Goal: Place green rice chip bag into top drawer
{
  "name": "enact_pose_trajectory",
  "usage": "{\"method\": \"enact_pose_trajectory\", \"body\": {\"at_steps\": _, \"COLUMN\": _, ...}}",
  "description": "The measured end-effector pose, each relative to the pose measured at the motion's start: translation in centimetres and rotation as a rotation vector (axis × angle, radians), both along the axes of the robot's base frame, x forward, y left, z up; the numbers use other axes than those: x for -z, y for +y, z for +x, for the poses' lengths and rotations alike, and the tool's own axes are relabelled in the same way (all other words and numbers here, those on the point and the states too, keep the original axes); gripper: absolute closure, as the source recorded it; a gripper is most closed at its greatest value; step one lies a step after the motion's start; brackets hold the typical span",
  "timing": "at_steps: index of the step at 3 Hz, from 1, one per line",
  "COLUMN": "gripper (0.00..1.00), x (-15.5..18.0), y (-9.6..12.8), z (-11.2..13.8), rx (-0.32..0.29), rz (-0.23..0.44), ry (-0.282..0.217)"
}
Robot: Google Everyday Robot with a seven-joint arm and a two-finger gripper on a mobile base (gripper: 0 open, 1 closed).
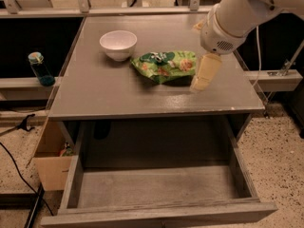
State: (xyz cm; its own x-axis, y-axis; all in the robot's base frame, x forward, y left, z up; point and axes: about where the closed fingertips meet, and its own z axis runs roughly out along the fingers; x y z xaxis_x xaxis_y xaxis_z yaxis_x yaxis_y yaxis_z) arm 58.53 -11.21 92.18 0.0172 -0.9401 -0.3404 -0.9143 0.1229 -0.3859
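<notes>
1. Camera view showed the crinkled bright green foil rice chip bag (164, 65) lying on the grey table top (109, 94), beside a white round bowl (118, 44).
2. The cream-coloured gripper (204, 74) hung just right of the bag; it was open.
3. The wide shallow grey wooden top drawer (156, 186) stood open below.

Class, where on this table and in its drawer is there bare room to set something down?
The top drawer is bare inside except for a dark object in its back left corner. The table is free along its front edge, ahead of the white bowl and green rice chip bag. Crowded: mid-table, where the tool hangs beside the bag, opposite the bowl.
</notes>
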Motion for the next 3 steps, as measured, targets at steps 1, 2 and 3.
{"method": "enact_pose_trajectory", "body": {"at_steps": 1, "gripper": 0.0, "x": 0.3, "y": 0.0, "z": 0.2, "rx": 0.007, "rz": 0.006, "ry": -0.01}}
{"method": "enact_pose_trajectory", "body": {"at_steps": 2, "gripper": 0.0, "x": 0.8, "y": 0.7, "z": 0.9, "rx": -0.001, "rz": 0.016, "ry": -0.025}}
{"method": "enact_pose_trajectory", "body": {"at_steps": 3, "gripper": 0.0, "x": 1.4, "y": 1.2, "z": 1.8, "rx": -0.003, "rz": 0.029, "ry": -0.04}}
